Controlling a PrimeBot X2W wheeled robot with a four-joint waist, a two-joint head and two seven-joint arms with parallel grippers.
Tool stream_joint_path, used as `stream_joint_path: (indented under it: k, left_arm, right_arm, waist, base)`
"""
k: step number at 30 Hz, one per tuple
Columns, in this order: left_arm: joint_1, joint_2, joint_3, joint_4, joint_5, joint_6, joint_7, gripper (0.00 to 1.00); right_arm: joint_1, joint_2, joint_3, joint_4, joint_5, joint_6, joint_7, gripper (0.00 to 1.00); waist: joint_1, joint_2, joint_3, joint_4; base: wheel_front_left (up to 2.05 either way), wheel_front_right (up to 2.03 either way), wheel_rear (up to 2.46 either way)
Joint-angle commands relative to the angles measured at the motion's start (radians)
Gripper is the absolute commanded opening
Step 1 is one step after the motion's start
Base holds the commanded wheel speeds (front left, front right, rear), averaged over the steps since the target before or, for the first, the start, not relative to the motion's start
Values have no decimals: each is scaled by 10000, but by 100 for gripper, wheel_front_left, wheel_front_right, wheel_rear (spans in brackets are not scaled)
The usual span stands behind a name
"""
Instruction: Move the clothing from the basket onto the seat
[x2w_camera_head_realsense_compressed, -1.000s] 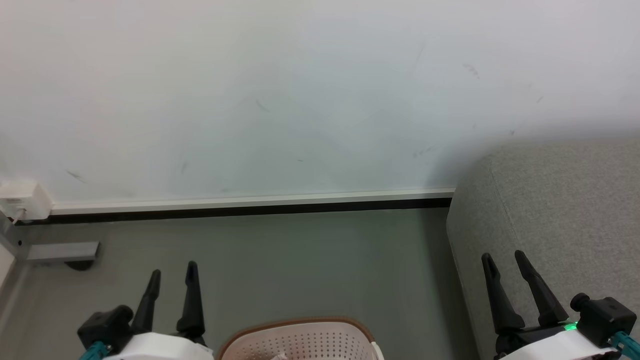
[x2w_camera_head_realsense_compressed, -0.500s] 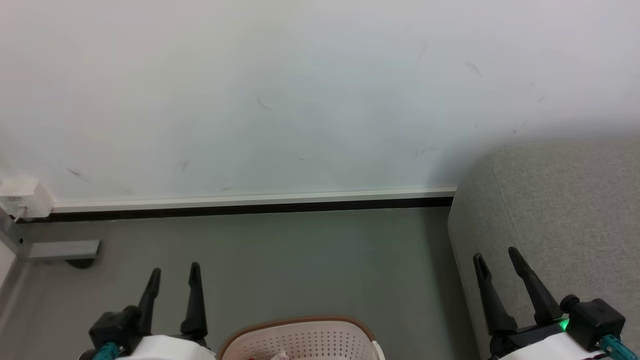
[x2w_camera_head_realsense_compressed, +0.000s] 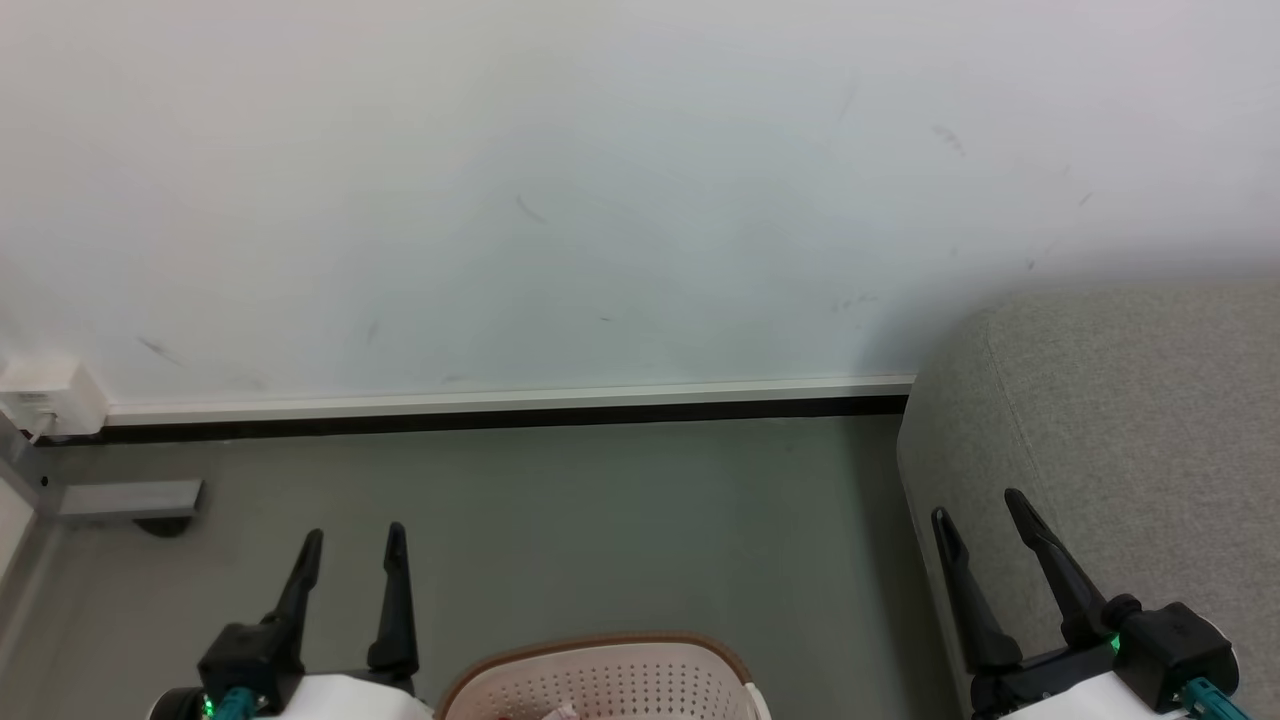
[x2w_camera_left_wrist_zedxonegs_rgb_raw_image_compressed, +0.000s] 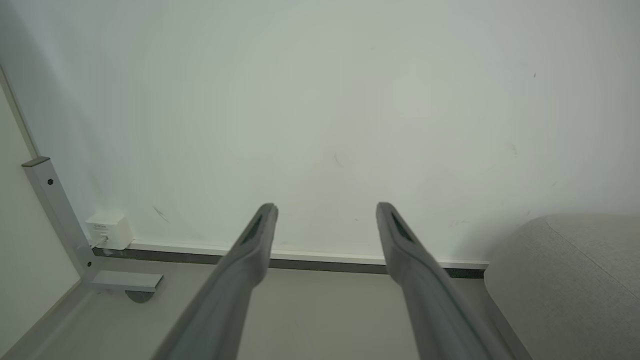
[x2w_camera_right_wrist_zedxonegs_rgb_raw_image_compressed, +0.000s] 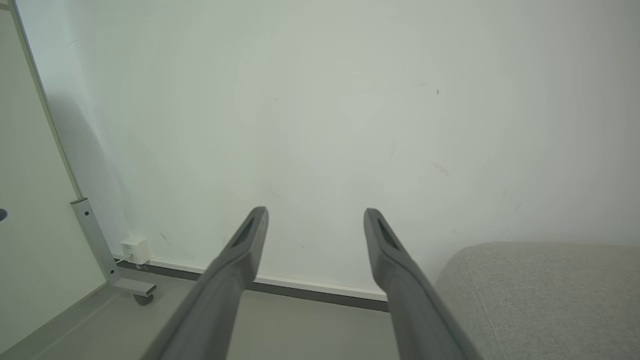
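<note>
Head view: left end effector (x2w_camera_head_realsense_compressed: 355, 533) and right end effector (x2w_camera_head_realsense_compressed: 977, 505) are hovering released and empty; the basket (x2w_camera_head_realsense_compressed: 600, 640) is sitting low between them, its contents too cropped to tell; the seat (x2w_camera_head_realsense_compressed: 1120, 400) is standing at right.
Left wrist view: fingers (x2w_camera_left_wrist_zedxonegs_rgb_raw_image_compressed: 250, 250) are gaping toward the wall (x2w_camera_left_wrist_zedxonegs_rgb_raw_image_compressed: 320, 100).
Right wrist view: fingers (x2w_camera_right_wrist_zedxonegs_rgb_raw_image_compressed: 235, 260) are gaping beside the seat.

State of basket (x2w_camera_head_realsense_compressed: 600, 678), clothing (x2w_camera_head_realsense_compressed: 558, 713) and seat (x2w_camera_head_realsense_compressed: 1120, 420) recorded.
The basket, cream perforated plastic with a brown rim, is seen upright. Only a pale sliver of the clothing is seen inside it. The seat, grey fabric with a rounded corner and stitched seam, is found right of the basket, apart from it.
</note>
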Motion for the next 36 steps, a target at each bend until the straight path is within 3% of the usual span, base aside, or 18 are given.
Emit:
stream_joint_path:
  k: [1, 8, 36]
  left_arm:
    - [41, 76, -9, -26, 309, 53, -85, 100]
    - [111, 78, -63, -94, 667, 143, -194, 100]
    - [108, 75, -60, -8, 90, 122, -179, 100]
  right_arm:
    - [-118, -56, 25, -76, -246, -19, -86, 100]
    - [-93, -54, 90, -111, -565, -21, -217, 100]
    - [-111, -7, -96, -75, -233, -21, -171, 100]
  waist:
    - [0, -1, -7, 2]
    - [0, -1, -4, 3]
    - [0, -1, 14, -97]
  base:
    - [0, 0, 0]
    - [0, 0, 0]
    - [0, 0, 0]
